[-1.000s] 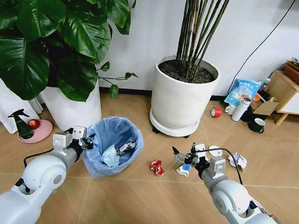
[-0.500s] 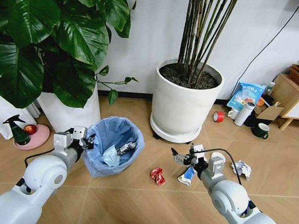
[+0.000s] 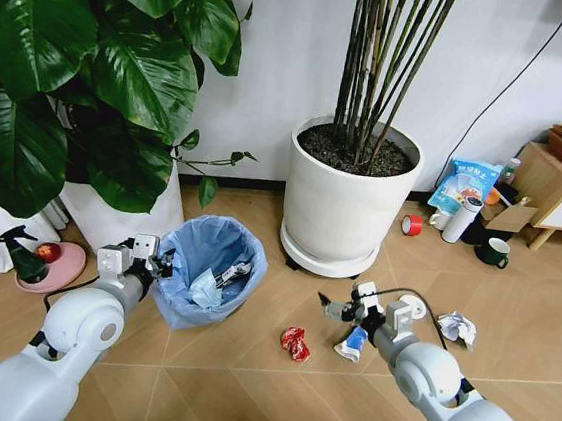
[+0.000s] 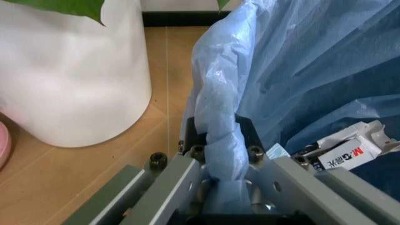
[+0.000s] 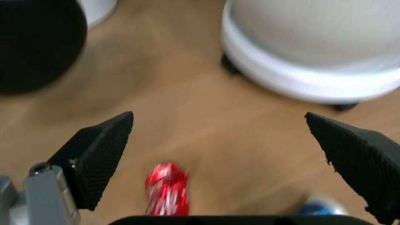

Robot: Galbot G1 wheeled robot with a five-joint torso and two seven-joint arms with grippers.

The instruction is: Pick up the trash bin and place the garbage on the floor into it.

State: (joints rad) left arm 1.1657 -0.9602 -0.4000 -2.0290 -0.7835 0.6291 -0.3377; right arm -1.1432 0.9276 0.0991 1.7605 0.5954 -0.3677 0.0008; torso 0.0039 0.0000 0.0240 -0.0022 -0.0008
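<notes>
The trash bin (image 3: 209,273), small and lined with a crinkly light-blue bag, has crumpled litter (image 4: 350,147) inside. My left gripper (image 3: 160,263) is shut on its left rim, pinching the bag (image 4: 218,154). I cannot tell if the bin touches the floor. My right gripper (image 3: 327,305) hangs open over the floor, with the red wrapper (image 3: 294,343) (image 5: 166,187) below and slightly left of its wide-apart fingers (image 5: 100,154). A crushed blue-white cup (image 3: 351,344) lies under the right wrist. A white lid (image 3: 414,307) and crumpled paper (image 3: 457,327) lie further right.
A large white planter (image 3: 346,212) on a wheeled base stands just behind the litter, and another planter (image 3: 125,209) sits behind the bin. A pink dish with a spray bottle (image 3: 39,264) is at the left. Mugs, a bottle, a snack bag and red tape (image 3: 412,225) crowd the right wall.
The whole picture has shifted, so the camera moved. The floor litter now sits lower in view, while the bin and both arms keep their places in the picture. The left gripper stays clamped on the bin.
</notes>
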